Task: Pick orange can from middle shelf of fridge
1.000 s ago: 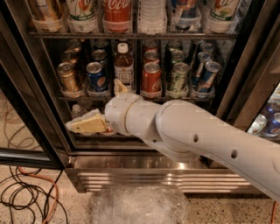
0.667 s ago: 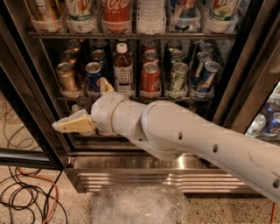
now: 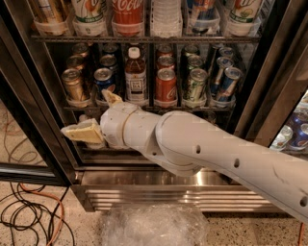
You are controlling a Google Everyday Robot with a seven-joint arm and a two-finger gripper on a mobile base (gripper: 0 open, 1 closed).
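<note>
Fridge: black-framed display cooler, door open, ribbed steel base below.

Middle shelf: wire rack with clear lane trays along the front. Front row, left to right:
- orange can, coppery-gold, upright in the leftmost lane, no legible writing;
- blue can, label not readable;
- brown bottle, white cap, pale label too small to read;
- red can, white script, illegible;
- green-and-white can;
- blue-and-silver cans, tilted.

Upper shelf: red bottle marked "Coca-Cola".

Claw: tan fingers spread and holding nothing, below the rack's front edge, beneath and slightly right of the orange can, not touching it. One finger points left, the other rises toward the blue can.

Change: the white arm has swung left since a second ago; cans unmoved.
</note>
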